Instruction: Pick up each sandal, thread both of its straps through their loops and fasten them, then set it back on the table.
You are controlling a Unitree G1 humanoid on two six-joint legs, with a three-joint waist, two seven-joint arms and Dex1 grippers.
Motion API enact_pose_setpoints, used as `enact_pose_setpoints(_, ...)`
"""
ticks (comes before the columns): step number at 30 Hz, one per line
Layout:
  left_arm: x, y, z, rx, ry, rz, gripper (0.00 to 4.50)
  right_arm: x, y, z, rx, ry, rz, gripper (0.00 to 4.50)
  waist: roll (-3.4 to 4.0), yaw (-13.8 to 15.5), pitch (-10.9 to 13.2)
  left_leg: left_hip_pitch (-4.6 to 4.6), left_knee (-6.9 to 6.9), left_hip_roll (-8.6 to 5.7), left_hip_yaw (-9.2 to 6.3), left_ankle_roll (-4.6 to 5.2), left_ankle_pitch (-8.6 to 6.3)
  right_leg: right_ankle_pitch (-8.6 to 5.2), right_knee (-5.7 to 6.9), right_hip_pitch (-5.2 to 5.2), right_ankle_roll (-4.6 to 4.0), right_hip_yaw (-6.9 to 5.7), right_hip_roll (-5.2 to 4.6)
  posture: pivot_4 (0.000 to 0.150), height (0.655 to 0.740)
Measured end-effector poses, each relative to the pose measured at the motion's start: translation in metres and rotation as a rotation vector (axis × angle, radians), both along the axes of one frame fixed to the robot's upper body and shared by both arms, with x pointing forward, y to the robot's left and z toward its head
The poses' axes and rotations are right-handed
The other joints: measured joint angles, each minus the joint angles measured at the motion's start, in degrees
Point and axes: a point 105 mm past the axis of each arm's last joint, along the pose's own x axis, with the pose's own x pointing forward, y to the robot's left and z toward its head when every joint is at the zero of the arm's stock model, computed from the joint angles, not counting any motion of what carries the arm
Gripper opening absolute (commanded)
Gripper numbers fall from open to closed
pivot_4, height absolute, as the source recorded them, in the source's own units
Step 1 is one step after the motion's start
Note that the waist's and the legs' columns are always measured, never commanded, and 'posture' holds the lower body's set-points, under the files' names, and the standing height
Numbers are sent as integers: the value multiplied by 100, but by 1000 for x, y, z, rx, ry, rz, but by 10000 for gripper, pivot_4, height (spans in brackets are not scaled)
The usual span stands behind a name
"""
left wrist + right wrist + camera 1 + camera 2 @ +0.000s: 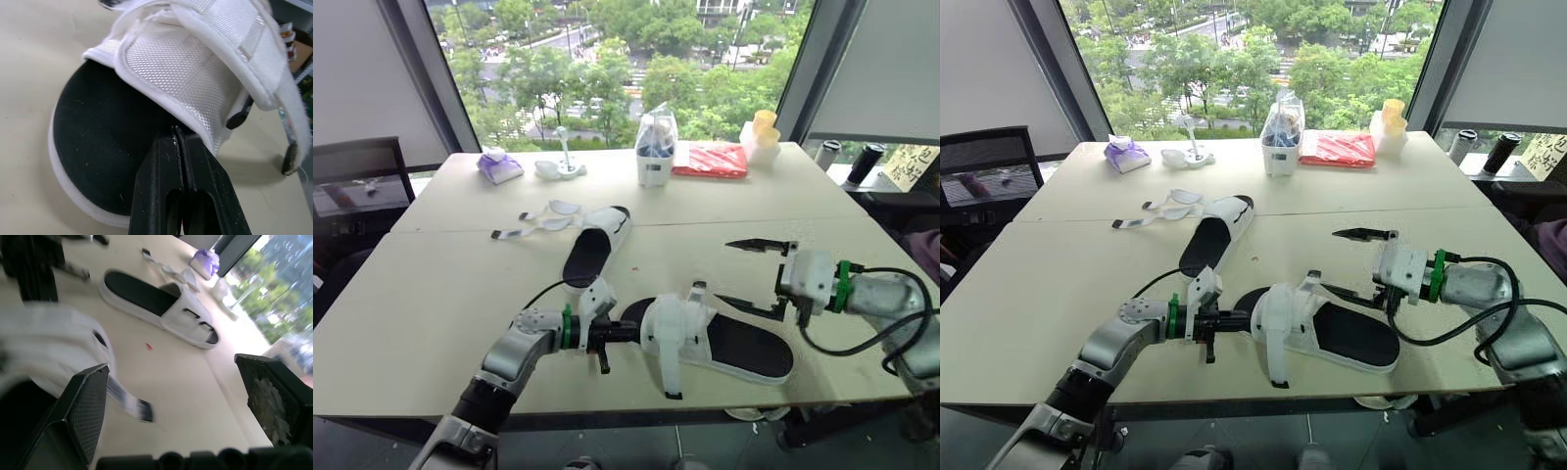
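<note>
The near sandal (pixel 744 348), white with a black footbed, lies near the table's front edge. Its straps stick out loose, one black-tipped end toward the front (pixel 672 384) and one toward the back (pixel 698 291). My left gripper (pixel 631 335) is shut, its tips (pixel 176 134) against the hem of the white upper over the toe of the footbed. My right gripper (pixel 754 276) hangs wide open above and just behind the sandal's right half, nothing between its fingers (pixel 88 406). A second sandal (pixel 592 250) lies farther back with its straps (pixel 543 223) spread on the table.
Along the far edge stand a clear bag of items (pixel 656 147), a red packet (pixel 710 160), a purple object (pixel 499 166), a small white object (pixel 558 168) and stacked cups (pixel 762 137). A dark chair (pixel 357 186) is at the left.
</note>
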Motion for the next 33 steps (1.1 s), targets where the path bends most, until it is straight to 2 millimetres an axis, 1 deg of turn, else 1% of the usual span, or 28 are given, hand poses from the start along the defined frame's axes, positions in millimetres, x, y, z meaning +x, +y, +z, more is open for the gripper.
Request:
enact_pose_setpoints(1,-1,-1,0,1,4,-11,0,-14,5,-2,41,174,9,44472,-10,37,0,0,2,0,2,2,-2,-3,-4,3,4,-3,-4,1500,7400)
enact_pose_setpoints(4,-3,-4,-1,2,8,-32,0,-42,18,-6,125,441,48,44472,-24,90,-2,-9,6,0,9,4,-5,-8,-16,1,12,-12,-11,1500,7400)
enact_pose_setpoints(5,-4,-6,-1,0,10,-43,0,-50,20,-11,149,533,48,44472,-24,103,-2,-16,8,0,9,5,-6,-9,-18,-3,13,-15,-13,1500,7400)
enact_pose_setpoints(8,-6,-9,0,-5,8,-57,0,-66,22,-29,180,715,23,44472,-26,127,-2,-44,15,-1,8,6,-5,-4,-27,-18,6,-31,-18,1500,7400)
enact_pose_setpoints(10,-6,-10,-1,-5,0,-60,0,-71,23,-43,195,792,-7,44472,-28,144,-3,-48,15,-5,9,8,-7,-3,-31,-19,7,-34,-21,1500,7400)
enact_pose_setpoints(13,-5,-13,-1,-9,-19,-63,0,-78,28,-71,200,892,-38,44472,-31,237,-6,-48,20,-6,11,8,-7,-2,-33,-19,8,-39,-20,1500,7400)
enact_pose_setpoints(14,-5,-14,-2,-6,-24,-61,0,-79,30,-76,205,905,-37,44472,-30,243,-6,-48,22,-6,13,8,-7,-2,-32,-18,8,-39,-19,1500,7400)
enact_pose_setpoints(17,-4,-14,-2,-7,-37,-49,0,-72,32,-86,233,914,-49,44472,-30,244,-7,-49,41,-4,16,8,-7,-7,-31,-8,18,-53,-15,1500,7400)
enact_pose_setpoints(22,-4,-12,-6,-9,-45,-20,0,-57,45,-89,303,936,-29,44472,-30,240,-10,-48,52,0,1,8,-7,-9,-24,-2,22,-59,-13,1500,7400)
enact_pose_setpoints(25,-5,-12,-6,-10,-49,-13,0,-55,53,-95,316,968,-15,36726,-31,239,-11,-48,49,0,-5,8,-7,-5,-20,-4,16,-61,-12,1500,7400)
enact_pose_setpoints(26,-5,-12,-6,-10,-50,-11,0,-55,56,-97,325,986,-8,31504,-30,239,-12,-48,49,-1,-5,8,-7,-3,-19,-4,12,-62,-12,1500,7400)
enact_pose_setpoints(27,-5,-12,-6,-10,-51,-7,0,-54,59,-99,339,1000,-5,27861,-30,239,-12,-48,48,0,-6,8,-7,0,-19,-4,7,-62,-12,1500,7400)
enact_pose_setpoints(29,-5,-12,-7,-11,-55,1,0,-55,66,-106,345,1026,1,15342,-29,238,-14,-48,49,-1,-6,8,-7,3,-16,-5,4,-62,-12,1500,7400)
enact_pose_setpoints(30,-5,-11,-7,-11,-56,4,0,-56,67,-109,339,1031,0,12163,-29,238,-14,-48,51,-1,-6,8,-7,3,-15,-5,4,-62,-11,1500,7400)
enact_pose_setpoints(32,-5,-11,-7,-11,-56,11,0,-54,68,-111,342,1030,-13,1402,-29,235,-15,-47,52,-1,-6,8,-7,-2,-15,-4,12,-62,-11,1500,7400)
enact_pose_setpoints(33,-5,-11,-7,-10,-56,13,0,-53,69,-111,352,1027,-16,544,-29,233,-16,-46,51,-1,-6,8,-7,-5,-14,-4,16,-62,-11,1500,7400)
